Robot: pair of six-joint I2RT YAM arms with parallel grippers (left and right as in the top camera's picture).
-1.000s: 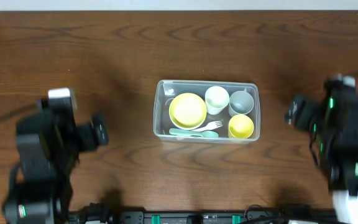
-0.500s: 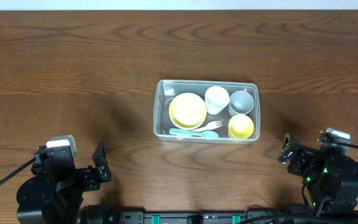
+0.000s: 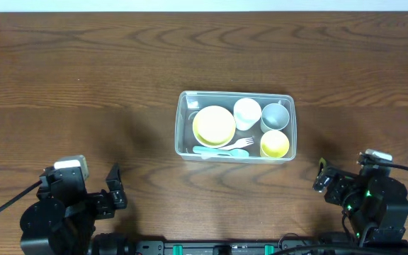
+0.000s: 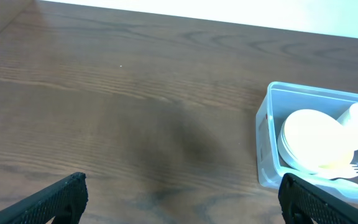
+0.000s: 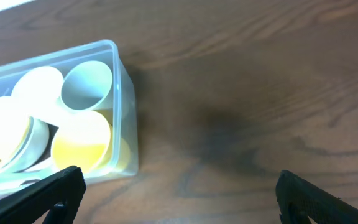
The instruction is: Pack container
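Observation:
The clear plastic container [image 3: 183, 145] stands at the table's middle. It holds a yellow plate [image 3: 214, 125], a white cup [image 3: 246, 112], a grey cup [image 3: 275, 115], a yellow cup [image 3: 274, 144], a white fork [image 3: 241, 144] and a teal spoon [image 3: 222, 151]. It also shows in the left wrist view [image 4: 265, 155] and the right wrist view [image 5: 127, 124]. My left gripper [image 4: 179, 202] is open and empty at the front left, far from the container. My right gripper [image 5: 179, 196] is open and empty at the front right.
The dark wooden table [image 3: 83, 78] reaches a white wall at the back. Both arm bases sit at the front edge, the left [image 3: 55, 216] and the right [image 3: 370, 202].
Both arms have pulled back from beside the container to the table's front edge. Since half a second ago they have hardly moved. The container's contents have not moved.

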